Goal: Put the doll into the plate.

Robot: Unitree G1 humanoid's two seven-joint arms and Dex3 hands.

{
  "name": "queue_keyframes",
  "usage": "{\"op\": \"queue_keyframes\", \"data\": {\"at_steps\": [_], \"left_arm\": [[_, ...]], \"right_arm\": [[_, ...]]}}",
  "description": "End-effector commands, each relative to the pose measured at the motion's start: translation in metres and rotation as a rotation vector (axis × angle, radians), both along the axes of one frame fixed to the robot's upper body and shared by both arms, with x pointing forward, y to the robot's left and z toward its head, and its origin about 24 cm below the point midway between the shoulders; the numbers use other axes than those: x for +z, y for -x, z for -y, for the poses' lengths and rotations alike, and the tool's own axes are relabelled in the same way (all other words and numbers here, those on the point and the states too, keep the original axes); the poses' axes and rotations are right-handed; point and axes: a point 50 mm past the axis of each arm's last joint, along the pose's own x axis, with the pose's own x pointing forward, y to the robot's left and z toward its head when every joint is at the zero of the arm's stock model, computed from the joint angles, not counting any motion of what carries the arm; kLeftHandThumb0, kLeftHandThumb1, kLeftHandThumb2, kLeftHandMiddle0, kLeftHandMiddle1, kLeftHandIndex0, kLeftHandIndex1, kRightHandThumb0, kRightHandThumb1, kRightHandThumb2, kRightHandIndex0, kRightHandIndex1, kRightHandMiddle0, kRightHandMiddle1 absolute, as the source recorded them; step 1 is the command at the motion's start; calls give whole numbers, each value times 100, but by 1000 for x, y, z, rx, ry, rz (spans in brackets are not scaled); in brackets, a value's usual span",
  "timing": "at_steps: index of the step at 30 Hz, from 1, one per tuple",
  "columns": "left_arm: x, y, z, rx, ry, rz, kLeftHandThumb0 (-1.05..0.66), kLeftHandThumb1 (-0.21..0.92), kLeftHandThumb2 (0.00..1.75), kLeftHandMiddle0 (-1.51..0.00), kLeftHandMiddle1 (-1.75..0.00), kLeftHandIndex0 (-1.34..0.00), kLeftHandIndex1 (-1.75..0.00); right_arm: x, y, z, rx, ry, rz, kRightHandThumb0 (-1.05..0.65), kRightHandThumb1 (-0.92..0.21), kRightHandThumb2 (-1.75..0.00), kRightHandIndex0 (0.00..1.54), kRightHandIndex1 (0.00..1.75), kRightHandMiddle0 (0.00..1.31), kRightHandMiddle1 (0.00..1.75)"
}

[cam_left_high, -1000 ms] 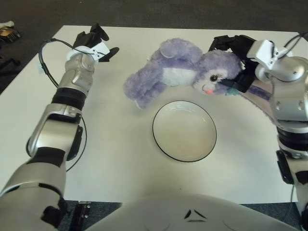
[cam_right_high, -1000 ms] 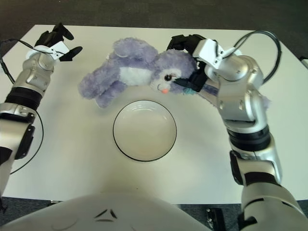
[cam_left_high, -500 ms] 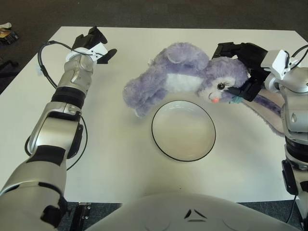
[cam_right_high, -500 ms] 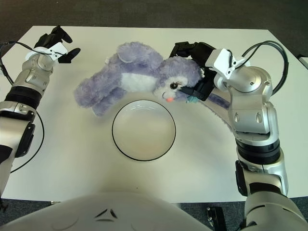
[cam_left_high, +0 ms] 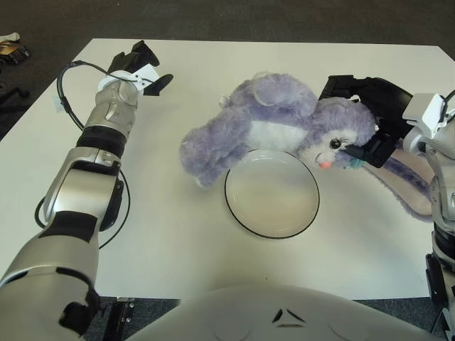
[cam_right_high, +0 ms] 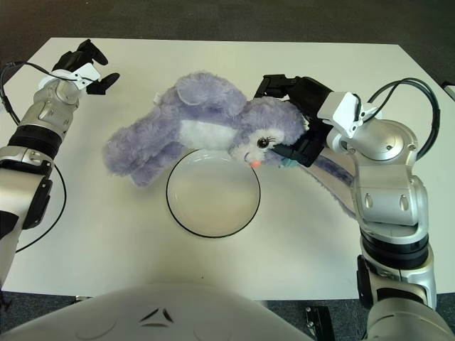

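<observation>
Overhead, fluffy purple doll [cam_left_high: 274, 121], round plate [cam_left_high: 272, 193]

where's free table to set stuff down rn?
Bare table lies left of the plate, along the near edge, and between left hand and doll. Crowded: the plate's far rim, where the right hand holds the doll.

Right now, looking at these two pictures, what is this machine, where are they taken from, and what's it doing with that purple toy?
It is a humanoid robot with two arms, seen from two cameras on its own head, side by side, looking down at a white table. That is why both pictures look nearly alike. Its right hand grips the head of a purple plush doll, whose body stretches over the far rim of a white plate with a dark edge. Its left hand shows near the table's far left corner, fingers spread, holding nothing.
</observation>
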Motion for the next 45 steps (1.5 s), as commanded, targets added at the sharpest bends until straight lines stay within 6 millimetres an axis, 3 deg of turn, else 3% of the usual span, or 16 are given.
{"op": "queue_keyframes", "data": {"at_steps": [1, 30, 45], "left_arm": [[9, -3, 4, -12, 0, 32, -69, 73, 84, -4, -130, 0, -166], [7, -3, 4, -24, 9, 16, -66, 68, 90, -5, -130, 0, -166], [7, -3, 6, -32, 5, 14, -68, 68, 90, -7, -130, 0, -165]], "right_arm": [[4, 4, 2, 2, 11, 22, 0, 10, -175, 96, 164, 69, 175], [-14, 23, 2, -2, -82, -137, 0, 12, -175, 99, 158, 71, 175], [-19, 22, 2, 50, -8, -104, 0, 12, -175, 100, 157, 71, 175]]}}
